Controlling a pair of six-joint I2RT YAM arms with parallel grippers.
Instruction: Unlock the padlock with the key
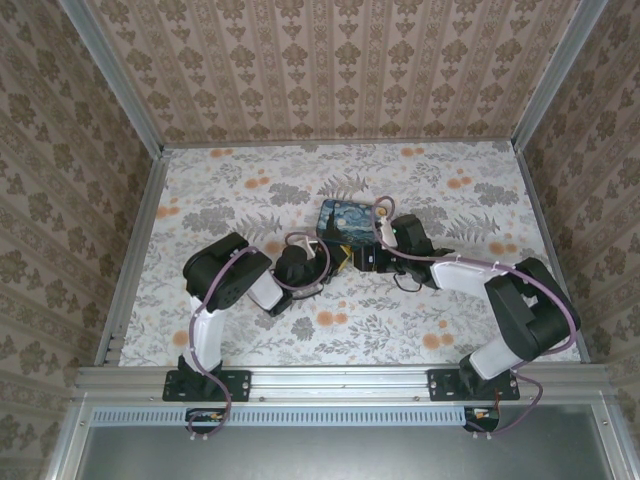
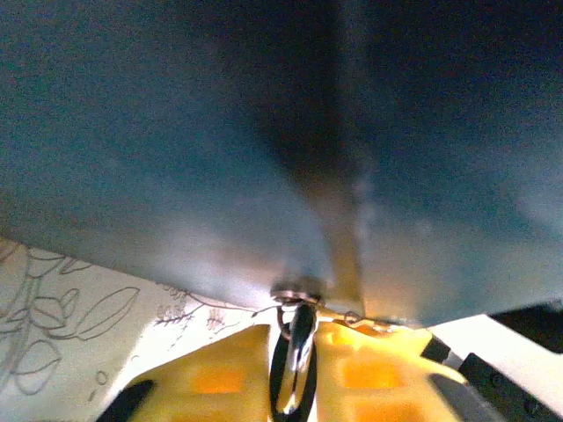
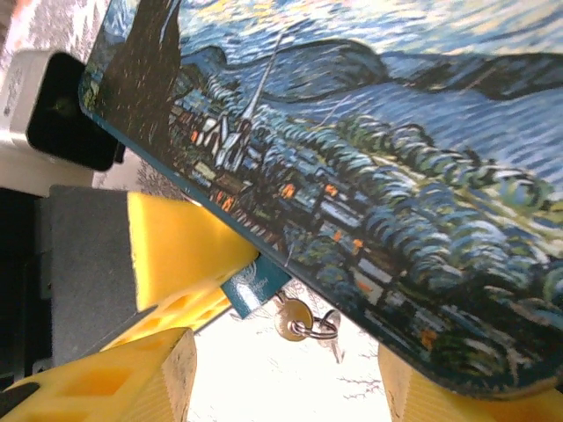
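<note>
The padlock (image 3: 255,286) is a small teal block hanging under the front edge of the night-sky printed box (image 3: 369,158). The yellow fingers (image 3: 176,255) of my left gripper (image 2: 299,352) are shut on it. From the left wrist view the padlock (image 2: 297,369) is a dark sliver between the two pads, its shackle through the box's catch (image 2: 299,294). The key (image 3: 293,316) sticks out of the padlock's end, with a wire ring (image 3: 318,329) on its round head. My right gripper (image 3: 286,378) stands open just short of the key, touching nothing. Both grippers meet at the box's near side (image 1: 352,260).
The box (image 1: 345,225) lies mid-table on the floral cloth (image 1: 250,190). Patterned walls close the back and sides, and an aluminium rail (image 1: 340,380) runs along the near edge. The left wrist's camera housing (image 3: 53,110) sits close beside the box corner.
</note>
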